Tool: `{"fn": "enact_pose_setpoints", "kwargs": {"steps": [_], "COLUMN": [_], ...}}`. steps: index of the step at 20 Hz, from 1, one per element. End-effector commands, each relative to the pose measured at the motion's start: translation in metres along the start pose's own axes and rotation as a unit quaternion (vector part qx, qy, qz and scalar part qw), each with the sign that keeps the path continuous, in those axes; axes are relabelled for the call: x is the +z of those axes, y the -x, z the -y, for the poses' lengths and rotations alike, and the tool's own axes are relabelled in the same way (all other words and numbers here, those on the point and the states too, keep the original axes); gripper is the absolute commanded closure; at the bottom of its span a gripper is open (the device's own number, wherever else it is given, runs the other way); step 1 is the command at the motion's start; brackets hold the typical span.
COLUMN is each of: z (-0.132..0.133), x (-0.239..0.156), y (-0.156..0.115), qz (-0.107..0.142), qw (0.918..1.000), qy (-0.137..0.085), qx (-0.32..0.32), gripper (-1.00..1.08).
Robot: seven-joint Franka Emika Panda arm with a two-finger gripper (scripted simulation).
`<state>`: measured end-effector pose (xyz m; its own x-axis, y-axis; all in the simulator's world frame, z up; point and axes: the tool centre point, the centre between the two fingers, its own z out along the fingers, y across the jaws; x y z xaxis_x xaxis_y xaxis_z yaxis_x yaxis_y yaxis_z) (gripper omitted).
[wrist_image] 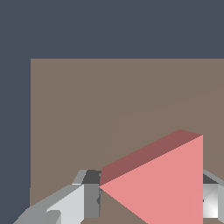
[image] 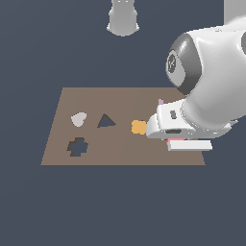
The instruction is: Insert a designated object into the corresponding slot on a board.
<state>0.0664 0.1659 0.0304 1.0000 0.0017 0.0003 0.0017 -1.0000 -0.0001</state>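
The gripper [wrist_image: 148,199] sits low at the board's [image: 120,153] near-right corner in the exterior view, one finger [wrist_image: 70,203] on each side of the red triangle [wrist_image: 166,183]; contact cannot be confirmed, so grip state is undetermined. Risk: an off-centre grip could rotate the piece, so it would not match the triangular slot [image: 106,121], farther left. Only the wrist view shows the triangle clearly; only the exterior view shows the slot, the orange clover piece [image: 139,127] and the clover cut-out [image: 77,147]

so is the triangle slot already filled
No, the triangular slot shows dark and empty, while the red triangle sits between the hand's fingers.
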Motion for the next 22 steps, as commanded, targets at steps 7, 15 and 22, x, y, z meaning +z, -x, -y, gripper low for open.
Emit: {"fn": "enact_pose_setpoints", "kwargs": {"steps": [7,15,22], "z": [0.0,-0.001,-0.008], "x": [0.0,-0.003,-0.003], "y": [0.0,-0.001,-0.011], "qz": [0.0,0.0,0.0], "qw": [1.0,1.0,0.9986], "qy": [0.0,0.0,0.0], "qx": [0.0,0.007,0.053], "gripper": [1.08,1.08,1.08]}}
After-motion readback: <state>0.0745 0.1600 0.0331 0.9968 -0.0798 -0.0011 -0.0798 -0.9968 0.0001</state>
